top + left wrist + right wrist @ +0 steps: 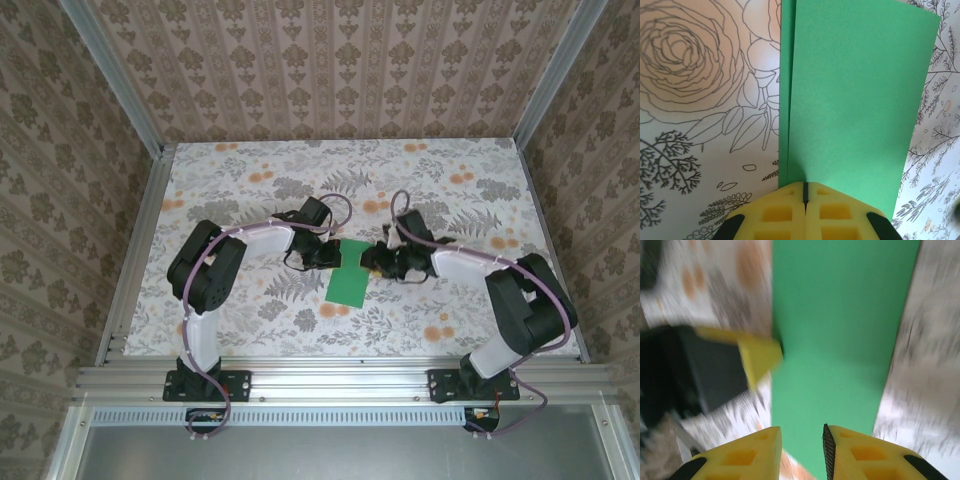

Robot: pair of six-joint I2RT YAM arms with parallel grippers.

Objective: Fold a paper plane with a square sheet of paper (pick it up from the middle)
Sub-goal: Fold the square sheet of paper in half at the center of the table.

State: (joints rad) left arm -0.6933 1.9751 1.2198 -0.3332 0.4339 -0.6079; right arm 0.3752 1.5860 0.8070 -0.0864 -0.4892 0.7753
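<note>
The sheet of paper [348,283] is bright green and lies on the floral tabletop between the arms, folded into a tall rectangle. In the left wrist view a thin strip of the lower layer shows along the left side of the paper [855,100]. My left gripper [325,255] is shut, its yellow fingertips [805,192] closed together and down on the paper's near edge. My right gripper [375,262] is open; its jaws [801,440] stand apart over the end of the paper [840,330], with nothing between them. The left gripper's yellow finger [760,357] touches the paper's edge there.
The floral tabletop [250,190] is fenced by aluminium rails [135,260] and patterned walls on three sides. Both arms reach inward from the near edge and their wrists nearly meet at the table's middle.
</note>
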